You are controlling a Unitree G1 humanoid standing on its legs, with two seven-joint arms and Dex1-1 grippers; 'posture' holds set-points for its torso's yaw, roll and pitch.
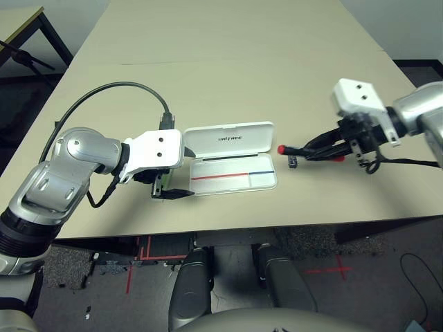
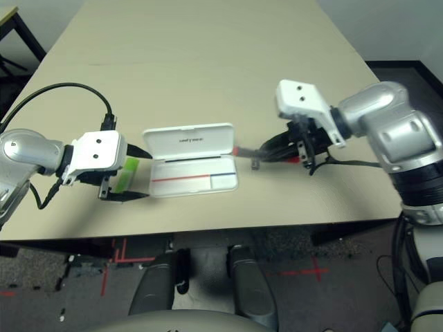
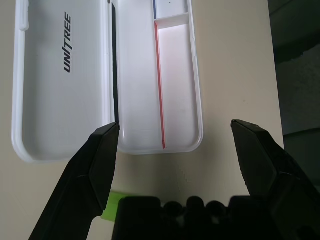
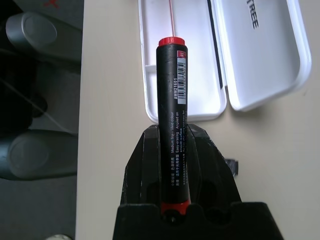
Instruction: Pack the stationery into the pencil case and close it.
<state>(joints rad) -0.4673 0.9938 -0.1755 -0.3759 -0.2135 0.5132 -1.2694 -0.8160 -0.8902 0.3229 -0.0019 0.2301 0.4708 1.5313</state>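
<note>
Right wrist view: marker (image 4: 173, 107) clamped lengthwise in right pincer (image 4: 175, 150).

The pencil case (image 1: 232, 158) looks like smooth white hard plastic with a soft sheen, its open lid carrying dark printed lettering and its tray marked with thin red and blue lines. The marker (image 4: 173, 115) has a glossy black barrel with a printed paper-like label and red plastic ends. The highlighter (image 2: 125, 173) is lime-green plastic, fairly matt. The left hand (image 3: 175, 150) and right hand (image 4: 173, 150) have matt black plastic fingers; the wrist housings are smooth white plastic, the forearms brushed silver metal. The tabletop (image 1: 221, 76) is a smooth, matt beige laminate.
</note>
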